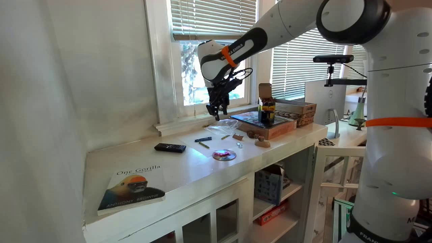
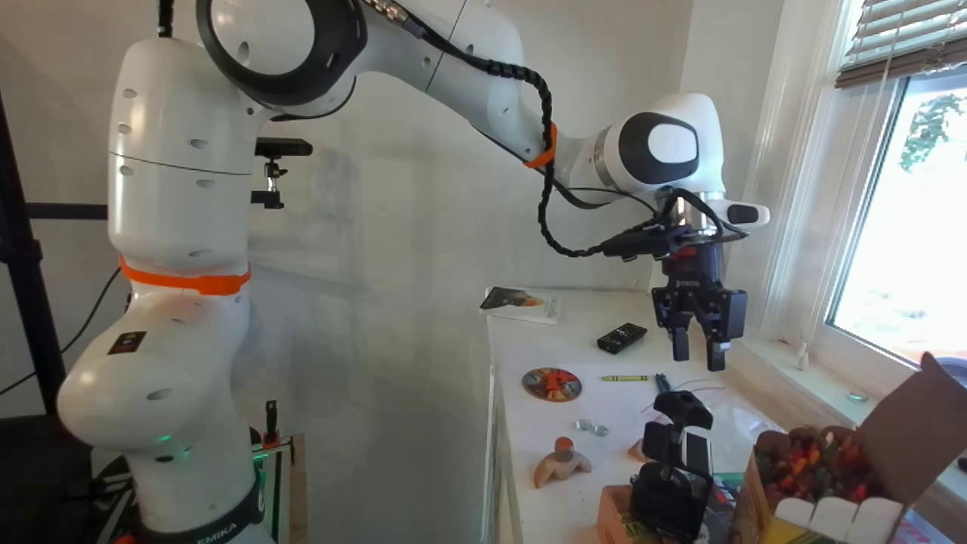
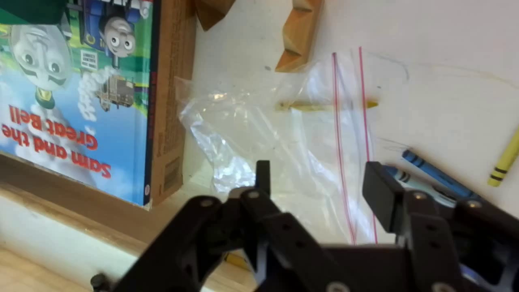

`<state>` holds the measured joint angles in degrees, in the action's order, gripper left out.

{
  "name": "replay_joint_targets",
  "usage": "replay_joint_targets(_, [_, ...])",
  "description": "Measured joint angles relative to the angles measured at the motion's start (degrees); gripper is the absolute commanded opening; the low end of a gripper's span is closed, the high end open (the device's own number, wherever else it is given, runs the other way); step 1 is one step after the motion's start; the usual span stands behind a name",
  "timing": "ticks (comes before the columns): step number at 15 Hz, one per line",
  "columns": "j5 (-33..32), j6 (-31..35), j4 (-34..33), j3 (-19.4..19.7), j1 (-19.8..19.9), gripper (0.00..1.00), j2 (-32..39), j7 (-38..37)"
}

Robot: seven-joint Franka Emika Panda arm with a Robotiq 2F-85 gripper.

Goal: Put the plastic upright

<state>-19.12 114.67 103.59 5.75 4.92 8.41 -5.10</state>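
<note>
The plastic is a clear zip bag with pink seal lines, lying flat and crumpled on the white counter. The plastic bag (image 3: pixel 275 134) fills the middle of the wrist view. It also shows in both exterior views, near the window sill (image 1: pixel 222 127) and in the second partly hidden behind a black camera stand (image 2: pixel 744 427). My gripper (image 3: pixel 318 178) is open and empty, with its fingers wide apart over the bag in the wrist view. In both exterior views the gripper (image 1: pixel 219 114) (image 2: pixel 699 357) points down and hangs above the counter, apart from the bag.
A cardboard box with a picture book (image 3: pixel 117 121) on it stands beside the bag. A yellow crayon (image 3: pixel 371 104) lies partly under the bag, with blue crayons (image 3: pixel 440 172) close by. A disc (image 1: pixel 224 155), remote (image 1: pixel 170 147) and gorilla book (image 1: pixel 135 189) lie farther along. The window sill (image 1: pixel 189 122) borders the counter.
</note>
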Motion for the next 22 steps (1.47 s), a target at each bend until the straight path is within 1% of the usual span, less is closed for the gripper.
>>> replay_joint_targets(1, [0.1, 0.0, 0.1, -0.5, -0.4, 0.99, -0.8, 0.2])
replay_joint_targets(2, [0.1, 0.0, 0.2, -0.9, -0.8, 1.00, -1.6, 0.3])
replay_joint_targets(7, [0.0, 0.0, 1.7, -2.4, -2.3, 1.00, -4.3, 0.2])
replay_joint_targets(13, [-0.6, 0.1, 3.8, -3.8, -3.8, 1.00, -5.0, -0.8])
replay_joint_targets(16, [-1.8, 2.8, 5.2, -4.2, -4.2, 1.00, -5.0, -0.9])
replay_joint_targets(18, [-1.3, 5.2, 5.9, -4.4, -4.3, 1.00, -4.7, -2.4])
replay_joint_targets(20, [-0.3, 5.6, 6.0, -4.3, -4.2, 1.00, -4.1, -5.7])
replay_joint_targets(22, [0.3, 5.6, 5.9, -4.1, -4.1, 1.00, -3.8, -7.3])
